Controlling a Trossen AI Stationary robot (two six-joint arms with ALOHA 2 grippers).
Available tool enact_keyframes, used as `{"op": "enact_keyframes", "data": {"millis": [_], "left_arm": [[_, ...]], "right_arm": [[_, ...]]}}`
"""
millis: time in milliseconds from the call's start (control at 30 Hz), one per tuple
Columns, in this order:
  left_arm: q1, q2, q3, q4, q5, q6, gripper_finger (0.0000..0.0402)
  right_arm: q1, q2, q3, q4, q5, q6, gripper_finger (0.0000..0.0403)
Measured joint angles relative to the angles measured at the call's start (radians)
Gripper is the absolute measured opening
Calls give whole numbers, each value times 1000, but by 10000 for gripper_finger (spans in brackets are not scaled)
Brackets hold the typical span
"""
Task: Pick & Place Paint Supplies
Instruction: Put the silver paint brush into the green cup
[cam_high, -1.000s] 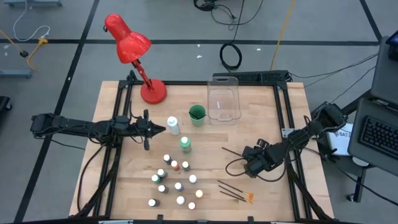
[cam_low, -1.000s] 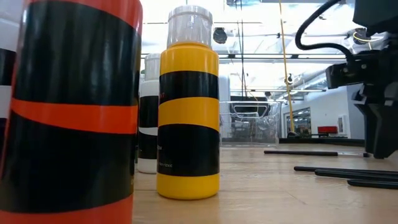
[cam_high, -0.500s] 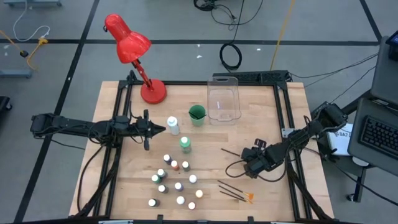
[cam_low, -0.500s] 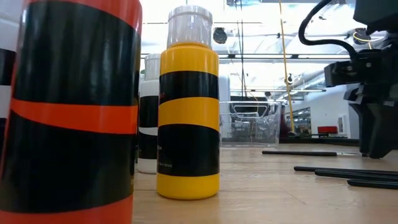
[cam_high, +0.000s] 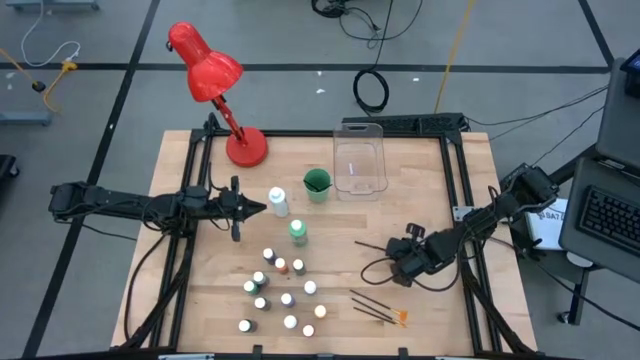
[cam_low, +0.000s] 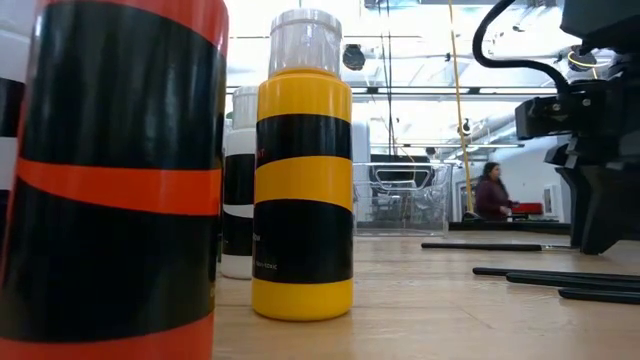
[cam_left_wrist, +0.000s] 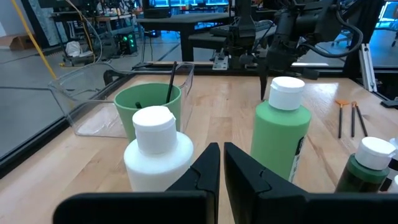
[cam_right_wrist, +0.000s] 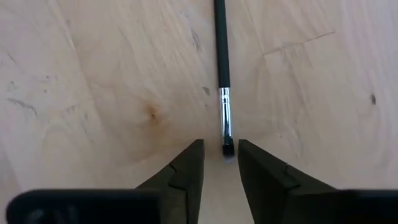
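While its handle runs off-frame, the brush (cam_right_wrist: 221, 68) tip seemingly sits between the parted right gripper (cam_right_wrist: 220, 163).

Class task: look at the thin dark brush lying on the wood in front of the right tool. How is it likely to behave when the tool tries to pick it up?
The brush lies flat on the table, so the right tool, open around its tip, probably has little to grip. Its handle looks round and thin, so it may roll if nudged. It seems stiff and light.
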Motion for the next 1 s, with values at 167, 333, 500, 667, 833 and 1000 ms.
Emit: {"op": "enact_keyframes", "data": {"millis": [167, 333, 500, 667, 833, 1000], "left_arm": [[0, 0, 0, 0, 0, 0, 26], [0, 0, 0, 0, 0, 0, 26], [0, 0, 0, 0, 0, 0, 26], [0, 0, 0, 0, 0, 0, 26], [0, 0, 0, 0, 4, -8, 26], [0, 0, 0, 43, 13, -53, 26]], "right_arm": [[0, 1, 0, -2, -42, 3, 46], [0, 1, -1, 1, -65, -22, 8], [15, -12, -1, 24, 19, -36, 3], [39, -48, -8, 116, 134, -103, 0], [64, -125, -5, 227, 291, -182, 0], [76, -214, -4, 425, 442, -387, 0]]}}
